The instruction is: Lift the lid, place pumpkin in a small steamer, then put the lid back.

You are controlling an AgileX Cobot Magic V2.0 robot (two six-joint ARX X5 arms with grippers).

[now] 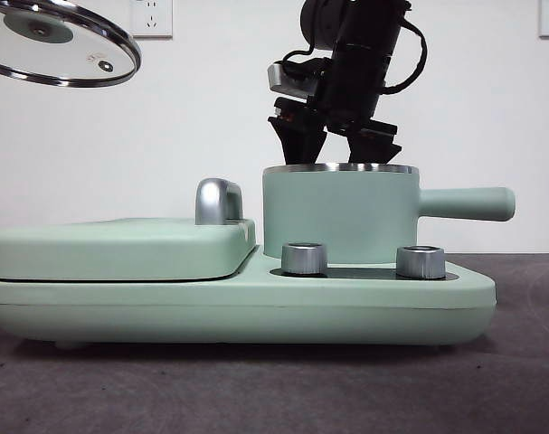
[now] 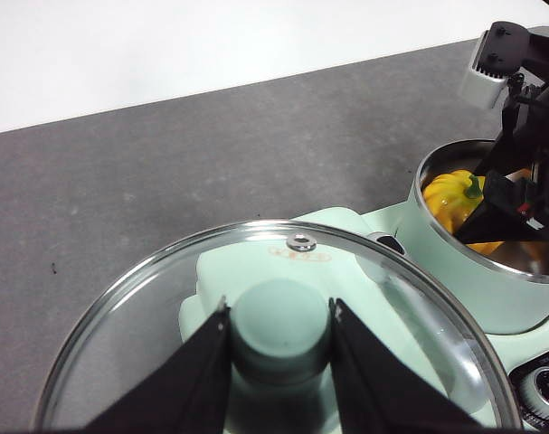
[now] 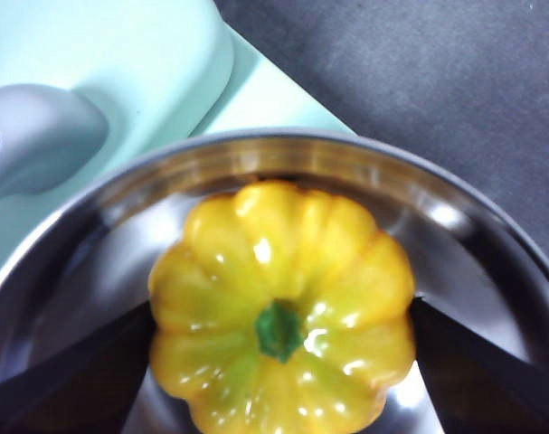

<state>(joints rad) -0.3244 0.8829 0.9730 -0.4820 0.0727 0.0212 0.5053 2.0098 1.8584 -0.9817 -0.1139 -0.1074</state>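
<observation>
Near the front, two steel knobs (image 1: 304,258) sit on the green cooker base (image 1: 238,303). Behind them stands the pot (image 1: 337,217), the pumpkin (image 3: 283,307) inside it, the right gripper (image 1: 336,136) spread wide on either side of it. Up at far left, the left gripper (image 2: 279,339) pinches the knob of the lifted lid (image 1: 61,43).

A glossy yellow-orange ribbed pumpkin (image 3: 283,348) with a green stem sits between the black right gripper's (image 3: 279,362) jaws, inside the mint-green pot (image 1: 339,215) with its steel rim. The clear lid's (image 2: 265,334) mint knob sits between the black left gripper's (image 2: 279,339) jaws.
</observation>
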